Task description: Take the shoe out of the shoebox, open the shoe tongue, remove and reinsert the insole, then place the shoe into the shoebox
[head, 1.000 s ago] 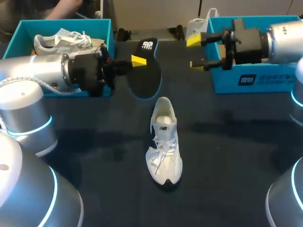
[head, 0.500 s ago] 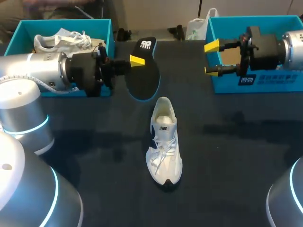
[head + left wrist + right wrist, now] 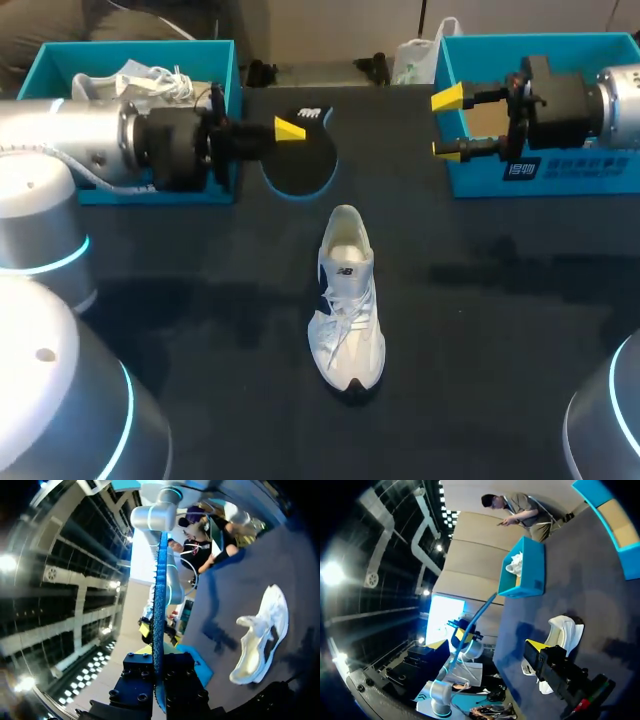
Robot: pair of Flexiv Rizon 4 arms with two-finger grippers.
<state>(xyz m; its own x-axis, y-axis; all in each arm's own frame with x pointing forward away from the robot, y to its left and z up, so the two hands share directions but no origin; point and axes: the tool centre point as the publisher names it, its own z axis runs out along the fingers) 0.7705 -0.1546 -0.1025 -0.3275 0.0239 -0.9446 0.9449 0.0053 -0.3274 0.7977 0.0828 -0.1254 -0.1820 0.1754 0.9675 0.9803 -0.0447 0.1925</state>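
Status from head view; clock dirs taken from the shoe.

Shoe [image 3: 346, 300] stands upright on its sole mid-table [image 3: 500, 350], toe to 6, heel to 12, laces loose. No gripper touches it. Mouth looks wide and pale inside, so tongue prob. pulled fwd; can't confirm.

Insole [image 3: 300, 162] is out of the shoe: dark, blue-edged, at ~11 o'clock, apart from shoe and apparently lifted off the table. L gripper [image 3: 284, 131] is clamped on its edge. L wrist view shows the insole [image 3: 158, 595] edge-on, running straight out from betw. the two fingers, w/ the shoe [image 3: 260, 630] off to one side.

R gripper [image 3: 447, 124] sits at ~1–2 o'clock, just in front of R shoebox [image 3: 590, 175], fingers apart, nothing betw. them. In R wrist view the shoe [image 3: 567, 625] lies ahead of it.

R shoebox shows tan inner floor. L shoebox [image 3: 190, 47] at ~10 o'clock holds a 2nd shoe [image 3: 140, 78].

Progress (judgement):
- Take-out: done.
- Tongue: likely done.
- Insole removal: done.
- Left: reinsert insole. It needs laying flat and the toe end fed into the mouth, w/ R arm prob. steadying the shoe. Then seat it and put the shoe back in a box.

Approx. halfway; the fiddly half remains.
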